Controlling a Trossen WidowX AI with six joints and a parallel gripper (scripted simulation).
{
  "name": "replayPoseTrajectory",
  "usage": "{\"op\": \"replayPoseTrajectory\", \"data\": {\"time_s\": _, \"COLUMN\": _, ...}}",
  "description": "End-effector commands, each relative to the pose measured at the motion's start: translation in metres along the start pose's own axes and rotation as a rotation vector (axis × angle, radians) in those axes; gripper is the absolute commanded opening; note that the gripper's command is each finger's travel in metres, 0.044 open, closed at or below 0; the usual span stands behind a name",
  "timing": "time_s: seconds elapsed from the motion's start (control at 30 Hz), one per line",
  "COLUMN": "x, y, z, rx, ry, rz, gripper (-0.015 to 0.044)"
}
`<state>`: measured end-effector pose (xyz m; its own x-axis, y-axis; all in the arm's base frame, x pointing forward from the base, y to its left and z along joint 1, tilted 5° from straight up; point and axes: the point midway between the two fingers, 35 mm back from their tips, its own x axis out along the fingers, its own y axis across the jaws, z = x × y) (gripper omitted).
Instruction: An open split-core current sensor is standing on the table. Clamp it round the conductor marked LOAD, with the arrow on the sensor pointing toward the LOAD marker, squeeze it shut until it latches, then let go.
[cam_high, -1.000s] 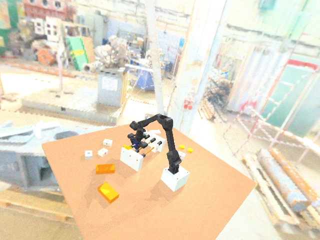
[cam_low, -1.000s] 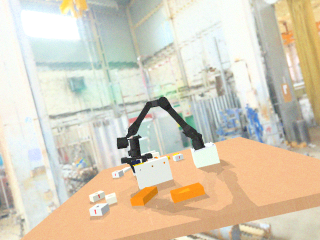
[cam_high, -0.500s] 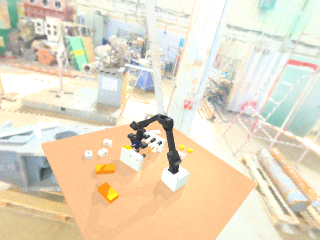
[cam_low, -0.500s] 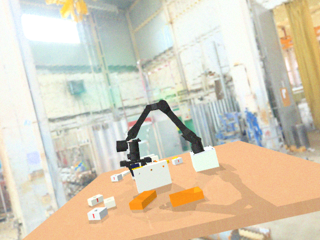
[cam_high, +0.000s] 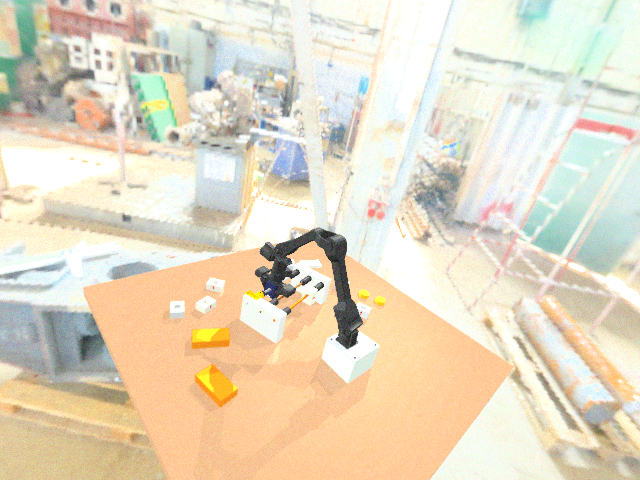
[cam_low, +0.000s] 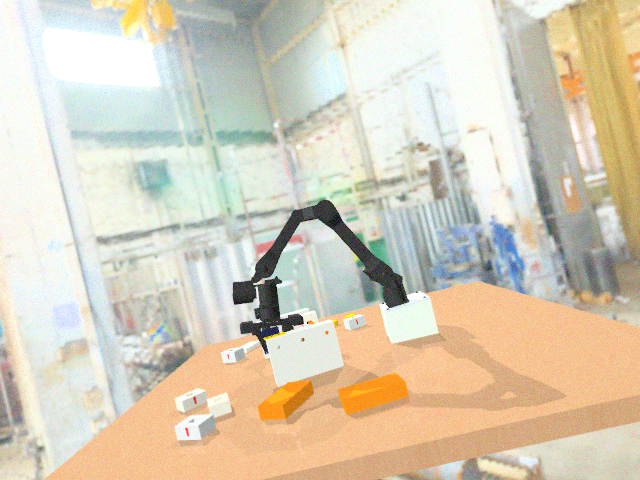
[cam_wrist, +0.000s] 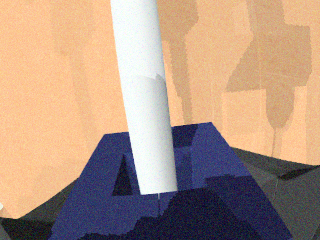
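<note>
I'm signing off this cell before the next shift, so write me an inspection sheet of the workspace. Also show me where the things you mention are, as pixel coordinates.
Surface: tan table (cam_high: 403, 408) (cam_low: 516, 351), shadows across it.
Job's things: dark blue sensor (cam_high: 270, 289) (cam_low: 269, 333) (cam_wrist: 225, 160) at the gripper, by the two white upright panels; whether it is latched cannot be told.
Clutter: two orange blocks, several small white blocks, some with red marks, and two yellow discs.
Gripper: the gripper (cam_high: 273, 290) (cam_low: 270, 330) points down, its fingers apart around the sensor; grip unclear.
Cables: orange conductors between the panels; no loose cable seen.
Surroundings: cluttered industrial hall; people: nothing seen.
</note>
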<state>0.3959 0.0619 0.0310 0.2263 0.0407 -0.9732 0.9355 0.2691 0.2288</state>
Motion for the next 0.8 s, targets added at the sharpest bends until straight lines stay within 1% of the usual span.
{"op": "replayPoseTrajectory", "data": {"time_s": 0.0, "x": -0.0002, "y": 0.0001, "z": 0.0, "rx": 0.0, "ry": 0.0, "rz": 0.0, "gripper": 0.0256}}
{"op": "replayPoseTrajectory", "data": {"time_s": 0.73, "x": -0.0002, "y": 0.0001, "z": 0.0, "rx": 0.0, "ry": 0.0, "rz": 0.0, "gripper": 0.0256}}
{"op": "replayPoseTrajectory", "data": {"time_s": 0.77, "x": -0.0002, "y": 0.0001, "z": 0.0, "rx": 0.0, "ry": 0.0, "rz": 0.0, "gripper": 0.0282}}
